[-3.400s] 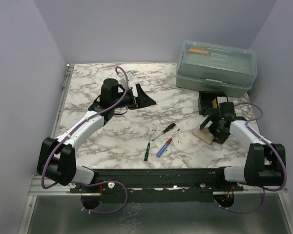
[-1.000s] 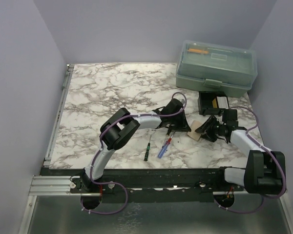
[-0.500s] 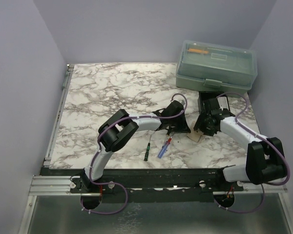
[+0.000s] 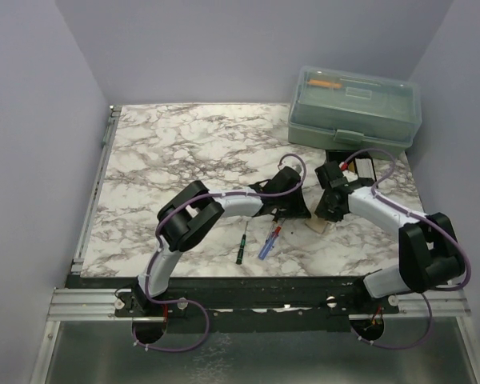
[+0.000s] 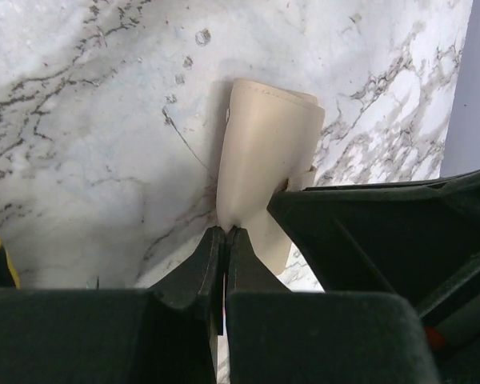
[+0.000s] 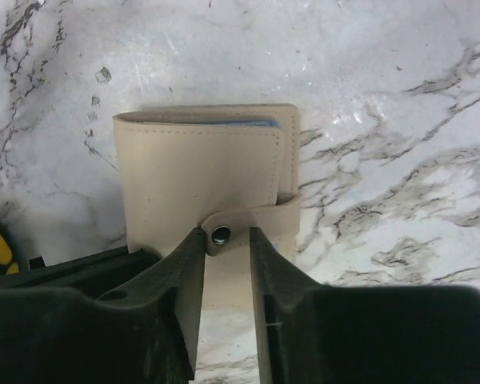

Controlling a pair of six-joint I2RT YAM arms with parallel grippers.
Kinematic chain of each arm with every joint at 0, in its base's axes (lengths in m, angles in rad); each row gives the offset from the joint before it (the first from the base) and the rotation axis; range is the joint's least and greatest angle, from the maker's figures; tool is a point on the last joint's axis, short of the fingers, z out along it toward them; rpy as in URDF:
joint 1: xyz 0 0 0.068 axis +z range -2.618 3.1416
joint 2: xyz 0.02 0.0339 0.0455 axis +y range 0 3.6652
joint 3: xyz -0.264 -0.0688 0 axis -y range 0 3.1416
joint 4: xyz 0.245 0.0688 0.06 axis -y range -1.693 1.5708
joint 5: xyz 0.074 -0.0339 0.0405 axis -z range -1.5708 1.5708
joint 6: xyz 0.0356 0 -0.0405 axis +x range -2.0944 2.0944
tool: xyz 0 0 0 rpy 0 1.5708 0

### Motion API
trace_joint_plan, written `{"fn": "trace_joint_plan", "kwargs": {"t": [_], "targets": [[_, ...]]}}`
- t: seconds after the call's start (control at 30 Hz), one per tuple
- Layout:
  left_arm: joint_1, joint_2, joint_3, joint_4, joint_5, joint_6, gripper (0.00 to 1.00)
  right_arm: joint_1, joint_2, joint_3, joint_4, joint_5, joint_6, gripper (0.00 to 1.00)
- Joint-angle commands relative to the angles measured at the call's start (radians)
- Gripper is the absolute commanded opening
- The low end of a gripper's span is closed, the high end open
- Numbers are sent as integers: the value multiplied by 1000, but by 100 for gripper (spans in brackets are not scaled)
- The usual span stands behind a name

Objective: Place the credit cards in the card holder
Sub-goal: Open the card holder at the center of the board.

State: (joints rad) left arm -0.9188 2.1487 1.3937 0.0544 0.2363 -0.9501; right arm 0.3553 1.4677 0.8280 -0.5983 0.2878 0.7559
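Tan card holder lies folded on the marble bench, mostly hidden from above by both arms. Jaws of the left gripper are pressed together at its edge. Those of the right gripper stand narrowly spread astride its snap strap. A bluish credit card edge peeks out; screwdrivers lie nearby.

The table is white marble veined grey-black, the holder stitched cream, the card edge inside it blue, and the toolbox translucent green.

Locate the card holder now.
In the top view the card holder lies right of centre, just right of the screwdrivers, in front of the toolbox.
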Motion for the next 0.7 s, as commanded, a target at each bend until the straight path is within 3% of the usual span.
{"fn": "trace_joint_plan", "kwargs": {"t": [0.0, 0.13, 0.27, 0.4, 0.47, 0.6, 0.67], "targets": [[-6, -91, -38, -39, -120, 30, 0, -24, -86, -74, 2, 39, 66, 22], [-6, -106, -47, -39, -132, 55, 0, -72, -177, -138, 63, -17, 82, 2], [-5, -100, -44, -39, -117, 57, 0, -145, -275, -207, 146, -144, 61, 0], [-5, -70, -6, -64, -66, 83, 3, -186, -326, -240, 170, -166, 30, 0], [-5, -44, 54, -157, -65, 124, 31, -206, -337, -242, 159, -163, 18, 0], [-24, -75, 61, -201, -148, 214, 78, -247, -358, -251, 153, -195, 9, 0], [-59, -84, 90, -239, -223, 287, 92, -250, -375, -250, 146, -198, 12, 0]]}}
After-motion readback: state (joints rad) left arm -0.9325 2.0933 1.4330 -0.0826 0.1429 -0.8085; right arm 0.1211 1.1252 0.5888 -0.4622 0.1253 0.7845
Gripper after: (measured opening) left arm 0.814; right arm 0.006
